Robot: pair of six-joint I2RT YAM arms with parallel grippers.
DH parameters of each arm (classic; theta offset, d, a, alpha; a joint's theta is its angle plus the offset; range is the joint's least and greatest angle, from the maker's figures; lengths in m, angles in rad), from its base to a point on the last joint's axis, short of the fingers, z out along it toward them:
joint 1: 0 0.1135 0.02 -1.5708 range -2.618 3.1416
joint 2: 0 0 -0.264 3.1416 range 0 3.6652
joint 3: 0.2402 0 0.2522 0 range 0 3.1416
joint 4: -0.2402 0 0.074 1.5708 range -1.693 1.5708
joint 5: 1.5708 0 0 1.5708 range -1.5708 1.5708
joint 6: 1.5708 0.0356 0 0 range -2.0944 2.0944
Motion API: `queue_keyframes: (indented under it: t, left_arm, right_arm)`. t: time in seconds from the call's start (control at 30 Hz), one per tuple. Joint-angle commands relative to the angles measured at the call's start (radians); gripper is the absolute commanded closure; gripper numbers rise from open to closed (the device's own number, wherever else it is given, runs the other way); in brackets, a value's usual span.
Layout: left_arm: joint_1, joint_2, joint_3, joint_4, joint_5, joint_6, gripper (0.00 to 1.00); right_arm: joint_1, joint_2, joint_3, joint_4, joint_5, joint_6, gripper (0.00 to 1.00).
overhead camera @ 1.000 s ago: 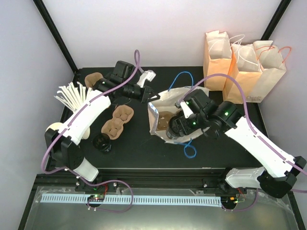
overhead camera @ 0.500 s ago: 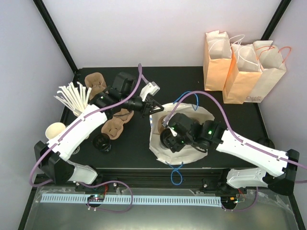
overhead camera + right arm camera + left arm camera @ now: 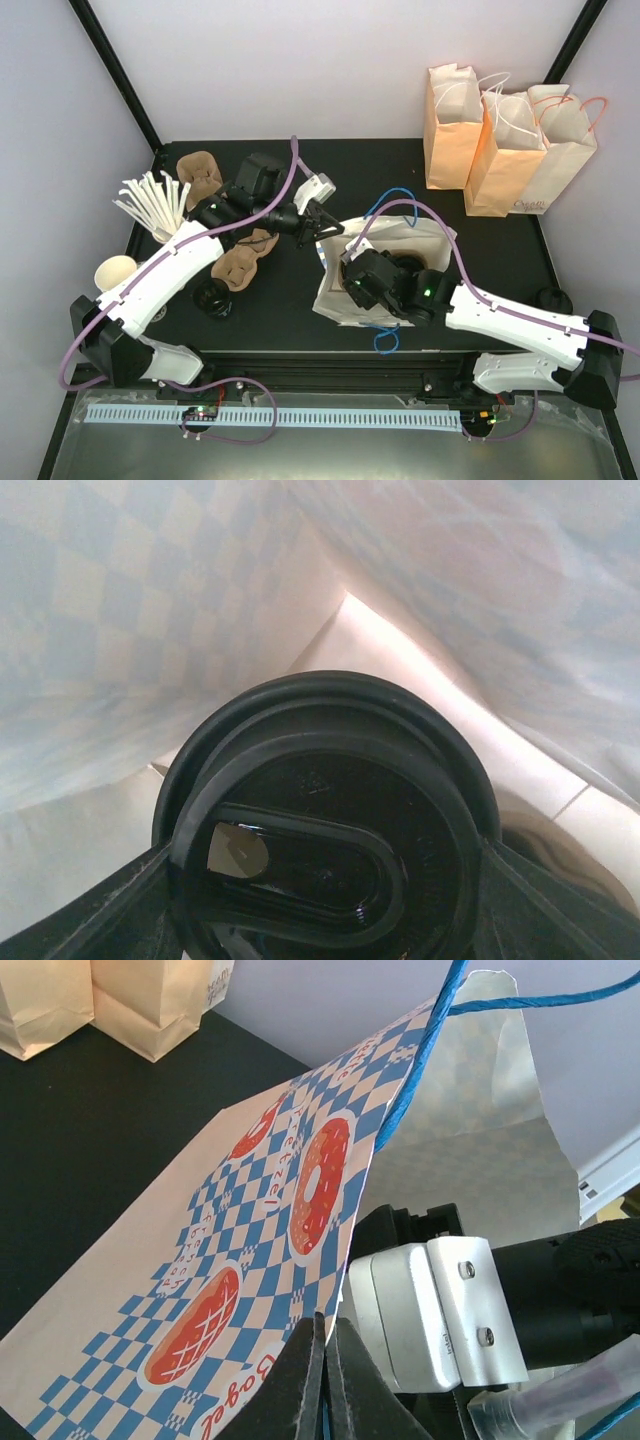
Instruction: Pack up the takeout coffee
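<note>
The right tool (image 3: 320, 925) grasps the small black round-lidded coffee cup (image 3: 320, 820) inside the blue-checked paper bag (image 3: 250, 1260) by the worktop's (image 3: 280, 310) near edge, perhaps unseated; if the left tool (image 3: 326, 1340), clenched on the bag's rim, slips, the cup could topple.

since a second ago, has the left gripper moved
Yes. The left gripper, shut on the checkered bag at its rim, has shifted right and toward the near edge, farther from the white sticks.
</note>
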Motion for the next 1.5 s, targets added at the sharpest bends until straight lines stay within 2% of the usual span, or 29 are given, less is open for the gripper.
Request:
queue_keyframes:
  t: [0.0,0.17,0.37,0.6,0.9,1.27,1.47]
  left_arm:
    - [-0.011,-0.040,-0.015,0.089,0.045,0.000,0.99]
    - [-0.031,-0.075,-0.046,0.132,-0.029,0.005,0.99]
    - [-0.087,-0.151,-0.063,0.126,-0.168,0.119,0.99]
    - [-0.126,-0.205,-0.089,0.104,-0.199,0.216,0.98]
    - [-0.136,-0.206,-0.108,0.074,-0.192,0.245,0.98]
    - [-0.138,-0.186,-0.104,0.071,-0.136,0.227,0.98]
    - [-0.137,-0.180,-0.096,0.057,-0.139,0.220,0.98]
  right_arm:
    - [0.008,-0.017,-0.041,0.158,0.065,-0.029,0.56]
    - [0.068,0.015,-0.064,0.165,0.118,-0.008,0.55]
    - [0.185,0.115,-0.073,0.188,0.262,0.041,0.55]
    - [0.190,0.227,-0.024,0.148,0.468,0.115,0.55]
    - [0.177,0.258,-0.004,0.153,0.477,0.137,0.54]
    - [0.134,0.252,-0.032,0.362,0.460,-0.024,0.54]
    - [0.097,0.280,-0.035,0.399,0.423,-0.051,0.54]
